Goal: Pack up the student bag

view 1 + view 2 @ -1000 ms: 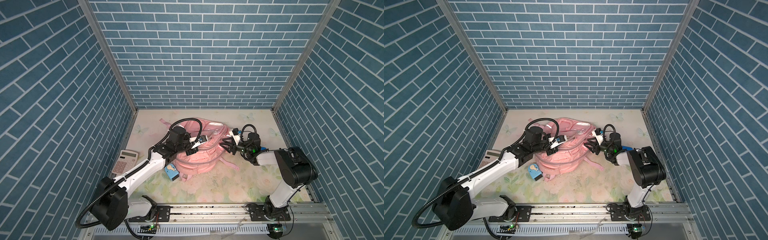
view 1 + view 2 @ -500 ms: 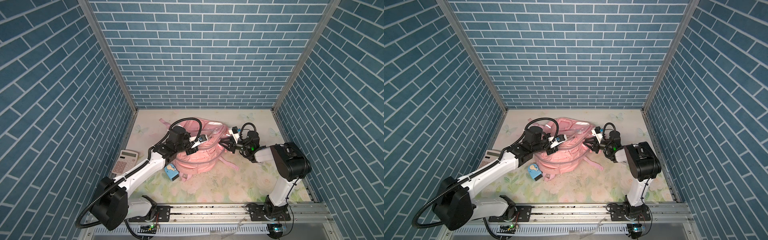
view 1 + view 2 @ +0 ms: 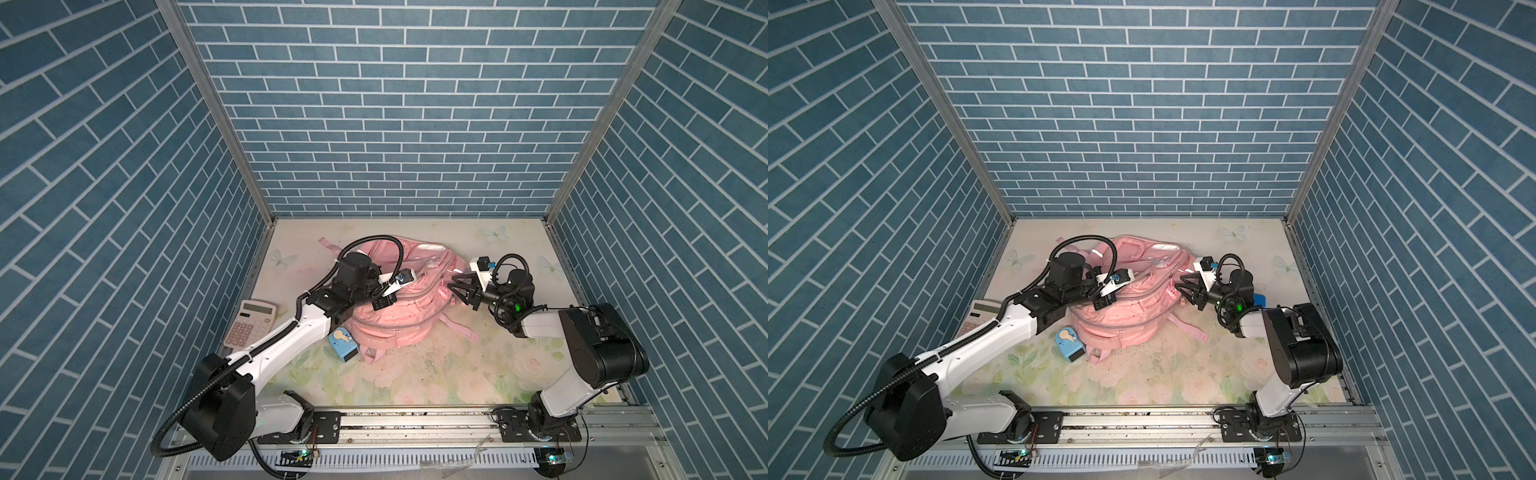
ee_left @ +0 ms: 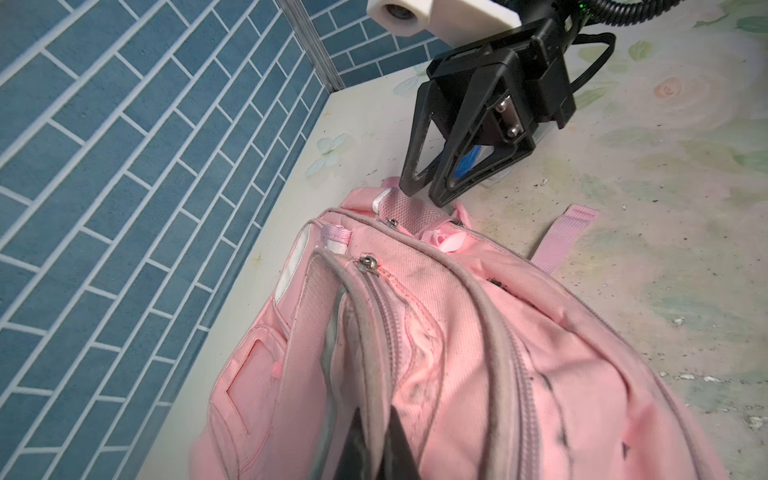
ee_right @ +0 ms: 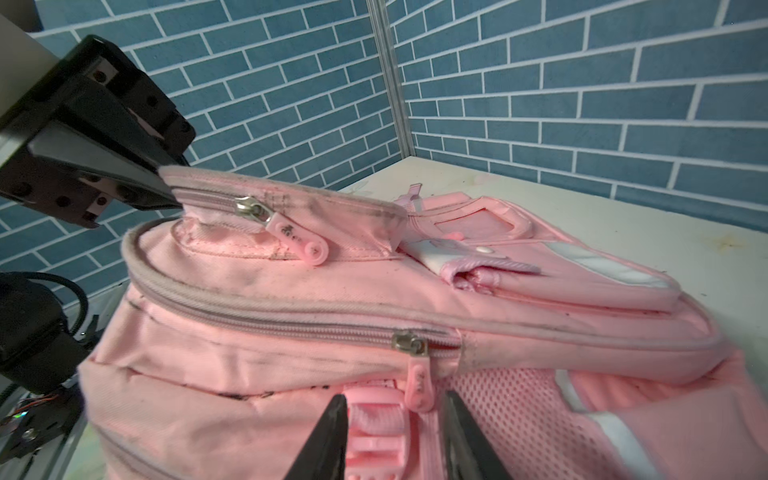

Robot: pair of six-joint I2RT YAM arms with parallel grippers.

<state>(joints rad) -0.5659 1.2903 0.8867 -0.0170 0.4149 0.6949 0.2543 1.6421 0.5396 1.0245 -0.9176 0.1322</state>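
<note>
The bag point(image 3: 395, 320) lies mid-surface point(image 3: 415, 374). Its upper pocket flap is pinched tight in the left end effector point(image 5: 170, 193). The right end effector point(image 5: 394, 398) is released, its fingers either side of a zip pull point(image 5: 419, 386).

A pale pink, rectangular plastic calculator point(image 3: 249, 323) lay flat at the 9 o'clock edge of the floral-printed table point(image 3: 415, 382). A small light-blue plastic box with a cream round dial point(image 3: 343, 349) sat near it, at its 4 o'clock. Blue brick-patterned walls point(image 3: 395, 104) enclosed three sides.
</note>
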